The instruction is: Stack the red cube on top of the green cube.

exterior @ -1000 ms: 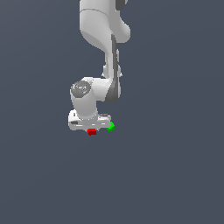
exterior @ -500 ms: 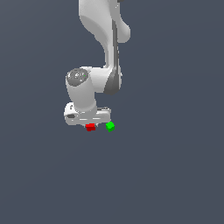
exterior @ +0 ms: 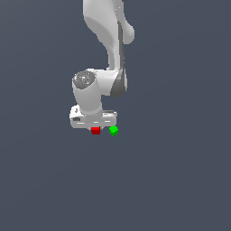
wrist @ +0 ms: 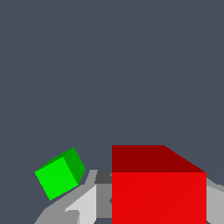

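The tiny red cube (exterior: 95,131) sits directly under my white gripper (exterior: 95,128), with only its lower part showing below the hand in the exterior view. In the wrist view the red cube (wrist: 158,192) fills the gap between my fingers (wrist: 89,203), which press against both of its sides; the gripper (wrist: 158,199) is shut on it. The green cube (exterior: 113,130) lies just to the exterior view's right of the red one, a small gap apart, turned at an angle. It shows again in the wrist view as the green cube (wrist: 59,175), clear of the fingers.
A plain dark grey surface (exterior: 171,180) stretches all around the two cubes. My white arm (exterior: 108,40) rises above the hand.
The wrist has turned and the hand has risen a little, bringing the red cube up with it. The green cube stays where it was.
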`<state>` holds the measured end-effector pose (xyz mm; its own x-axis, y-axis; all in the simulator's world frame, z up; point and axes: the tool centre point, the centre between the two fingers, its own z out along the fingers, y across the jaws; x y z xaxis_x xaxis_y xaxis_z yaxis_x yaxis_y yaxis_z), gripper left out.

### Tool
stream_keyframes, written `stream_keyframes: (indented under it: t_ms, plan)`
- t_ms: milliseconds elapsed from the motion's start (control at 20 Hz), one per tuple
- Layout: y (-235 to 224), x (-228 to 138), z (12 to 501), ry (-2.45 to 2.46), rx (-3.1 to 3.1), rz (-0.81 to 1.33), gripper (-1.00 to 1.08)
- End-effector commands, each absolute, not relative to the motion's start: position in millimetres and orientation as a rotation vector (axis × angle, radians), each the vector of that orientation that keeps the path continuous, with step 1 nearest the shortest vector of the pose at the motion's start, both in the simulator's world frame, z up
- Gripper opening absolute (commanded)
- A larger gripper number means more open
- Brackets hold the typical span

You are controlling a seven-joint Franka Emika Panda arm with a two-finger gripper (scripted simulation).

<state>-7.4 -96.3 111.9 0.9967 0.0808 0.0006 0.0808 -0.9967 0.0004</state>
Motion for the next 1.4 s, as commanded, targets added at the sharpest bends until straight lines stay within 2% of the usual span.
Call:
stream_keyframes:
  t_ms: [0, 500, 850, 900, 1350]
  plan:
    - [-87, -12, 107, 0.129, 3.139, 0.001, -1.00]
    - [-28, -44, 72, 0.129, 3.139, 0.001, -1.00]
    - [-11, -52, 62, 0.129, 3.139, 0.001, -1.00]
    - [-11, -52, 62, 0.129, 3.139, 0.001, 1.00]
    - [-11, -52, 62, 0.129, 3.139, 0.001, 1.00]
